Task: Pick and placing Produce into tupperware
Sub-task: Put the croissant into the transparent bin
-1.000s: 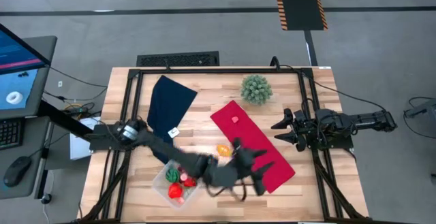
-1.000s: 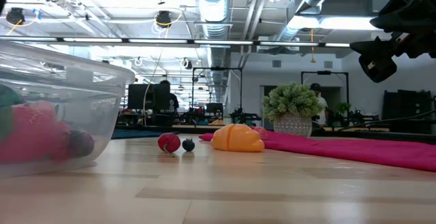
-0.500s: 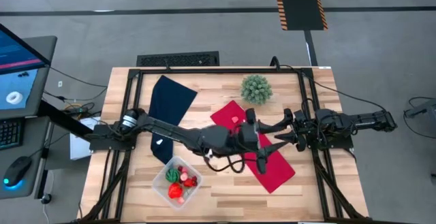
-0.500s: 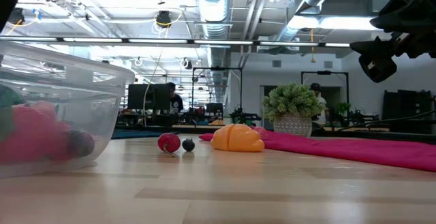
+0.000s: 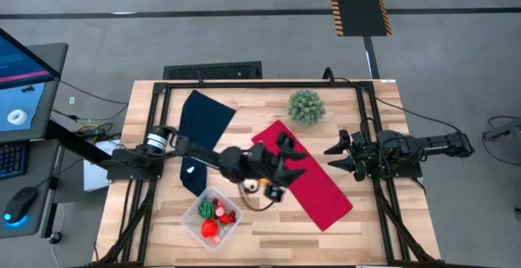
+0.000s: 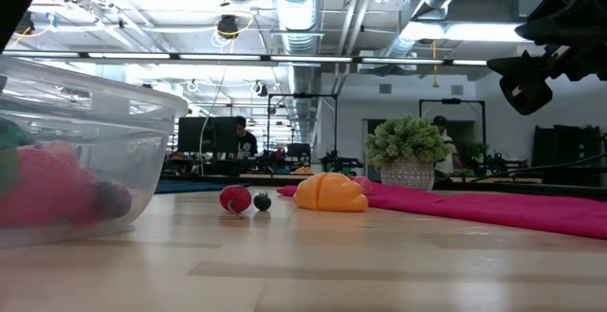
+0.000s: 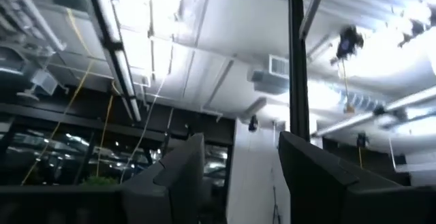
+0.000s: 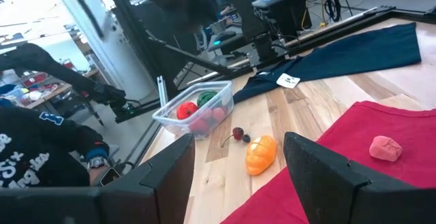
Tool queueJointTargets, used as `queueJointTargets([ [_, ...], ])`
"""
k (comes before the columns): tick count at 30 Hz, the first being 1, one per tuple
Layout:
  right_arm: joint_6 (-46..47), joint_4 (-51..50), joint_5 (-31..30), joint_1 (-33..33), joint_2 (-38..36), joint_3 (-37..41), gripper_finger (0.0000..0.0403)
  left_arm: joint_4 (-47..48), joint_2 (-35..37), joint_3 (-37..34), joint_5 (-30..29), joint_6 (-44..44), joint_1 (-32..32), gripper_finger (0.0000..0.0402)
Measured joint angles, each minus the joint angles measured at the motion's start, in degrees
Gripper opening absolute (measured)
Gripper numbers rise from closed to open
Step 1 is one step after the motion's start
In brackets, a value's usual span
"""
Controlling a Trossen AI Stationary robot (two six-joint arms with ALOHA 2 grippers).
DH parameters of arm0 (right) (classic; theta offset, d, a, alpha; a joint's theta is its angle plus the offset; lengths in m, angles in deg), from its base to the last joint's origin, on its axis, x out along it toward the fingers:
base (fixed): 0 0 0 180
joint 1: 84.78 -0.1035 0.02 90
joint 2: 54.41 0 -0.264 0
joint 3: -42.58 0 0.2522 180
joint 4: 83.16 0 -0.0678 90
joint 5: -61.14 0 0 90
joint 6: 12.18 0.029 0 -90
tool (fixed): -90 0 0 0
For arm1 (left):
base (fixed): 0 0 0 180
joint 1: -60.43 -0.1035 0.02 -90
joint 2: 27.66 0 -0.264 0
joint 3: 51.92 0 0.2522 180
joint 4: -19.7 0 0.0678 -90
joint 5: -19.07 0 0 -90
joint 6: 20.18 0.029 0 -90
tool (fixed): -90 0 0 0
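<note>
The clear tupperware (image 5: 213, 217) sits near the table's near edge with red and green produce inside; the low view also shows the tupperware (image 6: 76, 151). An orange piece (image 8: 261, 154), a pair of cherries (image 8: 238, 135) and a dark berry (image 6: 262, 201) lie on the bare wood. A pink piece (image 8: 385, 147) rests on the red cloth (image 5: 313, 178). My left gripper (image 5: 291, 149) hovers open over the cloth's left edge, tipped up toward the ceiling with nothing between its fingers (image 7: 178, 176). My right gripper (image 5: 334, 156) waits open at the table's right side.
A spiky green plant ball (image 5: 306, 106) stands near the far edge. A dark blue cloth (image 5: 199, 134) lies at the far left. The black frame rails (image 5: 155, 121) run along the table's sides. Bare wood shows between the tupperware and the red cloth.
My left arm has swung fast from the near side beside the tupperware, out across the red cloth toward the right arm, then back toward the far-left over the cloth's left edge. The produce and the tupperware have stayed where they were.
</note>
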Motion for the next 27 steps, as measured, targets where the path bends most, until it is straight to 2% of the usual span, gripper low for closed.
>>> queueJointTargets([
  [2, 0.0, -0.01, 0.0, -0.02, 0.0, 0.0, 0.0249, -4.46, 1.5, -7.94, -0.76, -1.06, -0.22, 0.018],
  [5, 0.01, -0.01, 0.0, -0.01, -0.02, 0.0, 0.0249, -2.36, 6.85, -15.39, -10.73, -1.17, -0.11, 0.018],
  [7, 0.02, 0.0, -0.02, 0.0, -0.01, 0.0, 0.0249, -4.12, 9.71, -18.84, -14.76, 1.38, 0.11, 0.018],
  [11, 0.0, -0.01, 0.0, 0.0, 0.0, 0.0, 0.0249, 1.31, 15.63, -27.63, -16.18, 8.72, 1.68, 0.018],
  [12, 0.0, -0.01, 0.0, -0.02, -0.02, 0.0, 0.0249, 1.88, 18.11, -29.9, -18.02, 7.89, 2.16, 0.018],
  [15, 0.01, -0.01, 0.0, -0.01, -0.02, 0.01, 0.0249, 2.76, 23.73, -35.22, -24.78, -2.14, 3.62, 0.018],
  [17, 0.01, -0.01, 0.0, -0.01, -0.02, 0.0, 0.0249, 4.1, 25.8, -38.26, -28.15, -0.62, 3.8, 0.018],
  [18, 0.01, -0.01, 0.0, -0.01, -0.01, 0.0, 0.0249, 4.32, 27.18, -39.62, -26.84, 2.23, 3.34, 0.018],
  [19, 0.0, -0.01, 0.0, -0.01, 0.0, 0.0, 0.0249, 3.92, 28.9, -41.45, -22.81, 4.54, 2.32, 0.018],
  [21, 0.0, -0.01, 0.0, -0.02, 0.0, 0.0, 0.0249, 2.36, 31.9, -46.29, -11.1, 5.36, -0.42, 0.018],
  [23, 0.01, -0.01, 0.0, -0.01, -0.01, 0.0, 0.0249, -0.13, 32.45, -50.75, -3.19, 4.32, -3.28, 0.018],
  [25, 0.0, -0.01, 0.0, 0.0, 0.0, 0.0, 0.0249, -3.38, 33.25, -55.86, -2.61, 3.01, -5.5, 0.018],
  [27, 0.0, -0.01, 0.0, -0.02, -0.02, 0.0, 0.0249, -4.44, 34.75, -60.72, -4.9, 1.39, -6.99, 0.018],
])
